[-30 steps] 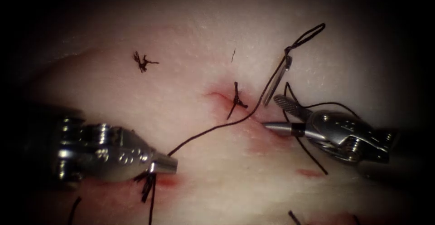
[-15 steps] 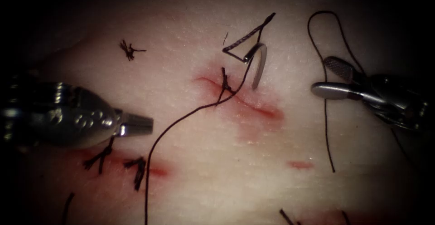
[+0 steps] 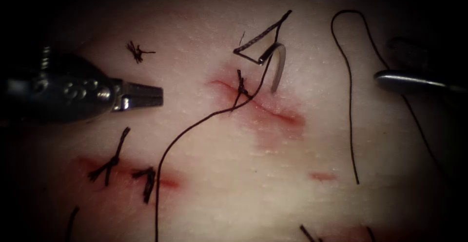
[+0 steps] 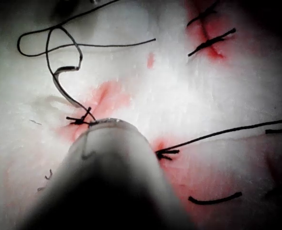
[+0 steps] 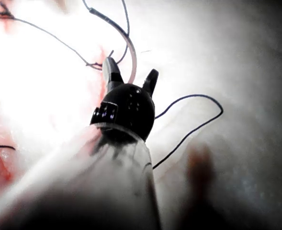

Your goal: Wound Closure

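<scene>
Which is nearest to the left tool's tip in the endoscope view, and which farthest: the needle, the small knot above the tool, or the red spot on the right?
From the left tool:
1. The small knot, just above it, left of the cut.
2. The needle, lying free on the tissue above the cut.
3. The red spot, lower right, right of the cut.

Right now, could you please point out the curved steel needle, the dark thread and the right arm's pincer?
curved steel needle (image 3: 279,69): endoscope view, mid-curve.
dark thread (image 3: 195,124): endoscope view, strand left of the cut.
right arm's pincer (image 5: 131,74): right wrist view, between its open jaws.
</scene>
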Robot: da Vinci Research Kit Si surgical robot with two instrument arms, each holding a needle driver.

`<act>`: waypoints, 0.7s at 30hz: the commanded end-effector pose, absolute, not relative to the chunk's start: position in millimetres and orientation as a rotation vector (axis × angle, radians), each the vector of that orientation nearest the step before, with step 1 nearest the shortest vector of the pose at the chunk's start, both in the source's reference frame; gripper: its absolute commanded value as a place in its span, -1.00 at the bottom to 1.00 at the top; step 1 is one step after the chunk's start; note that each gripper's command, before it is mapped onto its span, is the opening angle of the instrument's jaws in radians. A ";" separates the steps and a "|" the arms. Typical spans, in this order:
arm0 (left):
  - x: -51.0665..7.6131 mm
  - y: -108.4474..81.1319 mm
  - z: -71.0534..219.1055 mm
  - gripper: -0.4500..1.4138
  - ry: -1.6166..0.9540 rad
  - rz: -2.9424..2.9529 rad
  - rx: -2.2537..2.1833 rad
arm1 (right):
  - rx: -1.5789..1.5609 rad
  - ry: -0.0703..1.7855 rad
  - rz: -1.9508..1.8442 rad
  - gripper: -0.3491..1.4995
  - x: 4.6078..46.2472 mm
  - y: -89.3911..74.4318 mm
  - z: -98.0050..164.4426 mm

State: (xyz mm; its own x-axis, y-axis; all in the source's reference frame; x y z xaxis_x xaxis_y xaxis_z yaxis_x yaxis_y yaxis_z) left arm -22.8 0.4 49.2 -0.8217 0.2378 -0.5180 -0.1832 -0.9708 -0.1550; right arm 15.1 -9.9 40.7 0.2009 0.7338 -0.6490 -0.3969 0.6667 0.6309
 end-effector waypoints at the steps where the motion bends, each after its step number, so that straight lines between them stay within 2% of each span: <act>1: -24.0 0.2 50.0 -1.00 -0.152 2.797 -0.825 | 0.368 1.124 0.789 0.93 18.1 -9.9 41.1; 2: -25.1 -0.1 50.8 -1.00 -0.169 2.792 -0.854 | 0.365 1.133 0.768 0.95 19.9 -10.1 41.9; 7: -27.1 -1.1 54.2 -1.00 -0.180 2.801 -0.863 | 0.300 1.101 0.693 0.95 23.5 -10.0 46.4; 15: -27.2 -1.8 54.8 -1.00 -0.199 2.815 -0.855 | 0.254 1.029 0.636 0.93 23.6 -10.4 51.1; 18: -27.8 -2.3 54.7 -1.00 -0.209 2.814 -0.855 | 0.226 1.015 0.613 0.82 23.7 -9.6 53.2; 21: -28.2 -2.6 54.9 -1.00 -0.219 2.817 -0.853 | 0.210 1.010 0.614 0.82 23.9 -8.7 53.2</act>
State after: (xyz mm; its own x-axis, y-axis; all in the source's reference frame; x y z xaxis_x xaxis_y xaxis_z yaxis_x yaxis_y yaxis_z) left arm -27.8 -2.7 54.5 -0.8182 0.2227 -0.5301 -0.1361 -0.9707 -0.1978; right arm 23.0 -9.0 53.0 0.3802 0.5689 -0.7293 -0.3865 0.8141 0.4335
